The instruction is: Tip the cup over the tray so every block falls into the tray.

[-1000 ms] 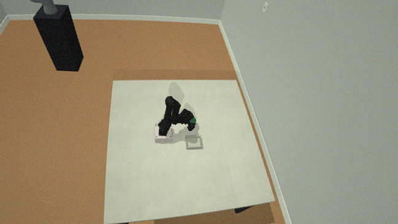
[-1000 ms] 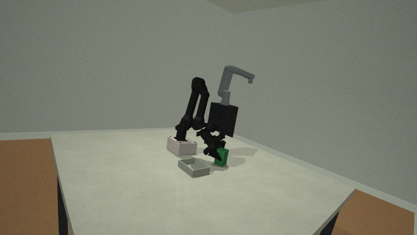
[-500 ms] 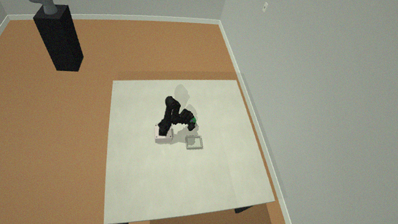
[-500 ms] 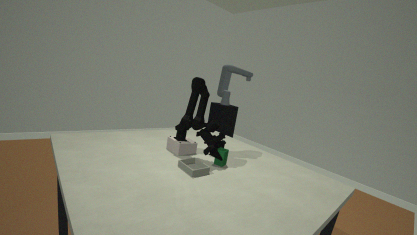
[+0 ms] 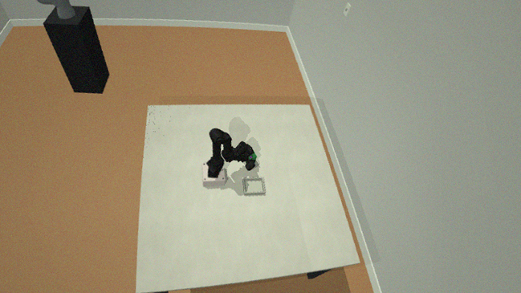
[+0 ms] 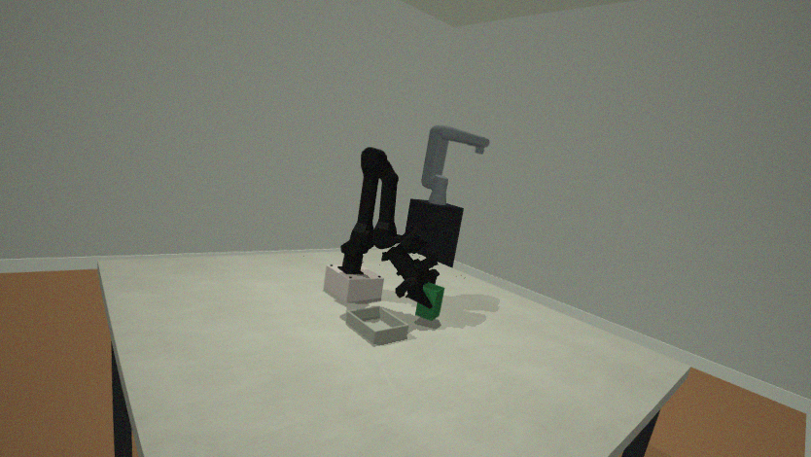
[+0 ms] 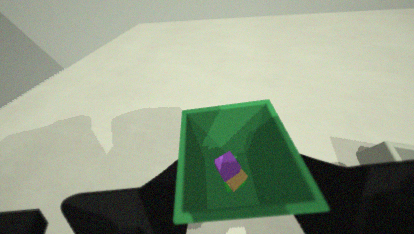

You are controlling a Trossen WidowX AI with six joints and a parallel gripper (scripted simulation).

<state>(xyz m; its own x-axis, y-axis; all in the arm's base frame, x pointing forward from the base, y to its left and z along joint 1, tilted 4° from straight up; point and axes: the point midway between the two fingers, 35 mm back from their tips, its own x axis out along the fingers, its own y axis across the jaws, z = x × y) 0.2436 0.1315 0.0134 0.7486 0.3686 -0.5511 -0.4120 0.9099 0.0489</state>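
Grey walls and an orange-brown floor surround the pale table (image 5: pixel 191 237) (image 6: pixel 272 386) (image 7: pixel 300 60), on which the shallow grey tray (image 5: pixel 264 187) (image 6: pixel 390 336) (image 7: pixel 381 153) is placed. Just above the tabletop, beside the tray, the green cup (image 5: pixel 253 156) (image 6: pixel 435 303) (image 7: pixel 227 216) is grasped by the black pincer (image 5: pixel 251 161) (image 6: pixel 429 299) (image 7: pixel 226 148). Within the cup, a purple block (image 7: pixel 227 166) and an orange-brown block (image 7: pixel 237 180) are seen (a sliver of brighter green too, unidentified).

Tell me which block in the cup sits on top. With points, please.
The purple block (image 7: pixel 227 166), overlapping the orange one (image 7: pixel 237 181); its colour sets it apart.
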